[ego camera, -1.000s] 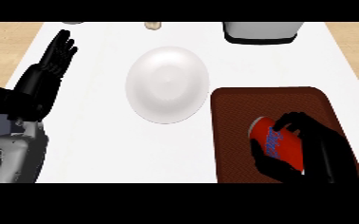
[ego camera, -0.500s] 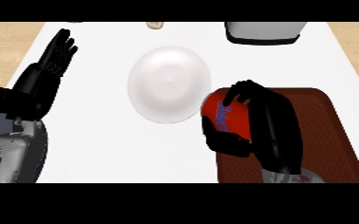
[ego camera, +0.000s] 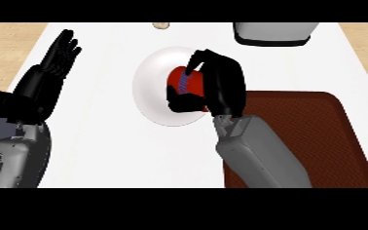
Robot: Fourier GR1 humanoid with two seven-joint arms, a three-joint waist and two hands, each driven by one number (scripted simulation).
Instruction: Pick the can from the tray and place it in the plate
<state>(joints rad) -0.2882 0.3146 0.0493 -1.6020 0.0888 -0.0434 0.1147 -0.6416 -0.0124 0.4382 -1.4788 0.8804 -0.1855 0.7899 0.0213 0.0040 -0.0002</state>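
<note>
Right hand (ego camera: 219,85), fingers curled round 1 red can (ego camera: 185,82), holds it over the right half of the white plate (ego camera: 152,105), just left of the brown tray (ego camera: 309,122). Left hand (ego camera: 54,70), fingers straight, rests near the counter's (ego camera: 108,146) left edge. Bare counter separates plate and left hand. 1 grey container (ego camera: 277,35) sits at the far edge.

Right hand (ego camera: 219,85) curled round red can (ego camera: 188,85), over white plate (ego camera: 151,87); contact unclear. Brown tray (ego camera: 316,122) near plate, at right. Left hand (ego camera: 57,61) open, fingers up, resting at desk (ego camera: 108,151) left edge.
</note>
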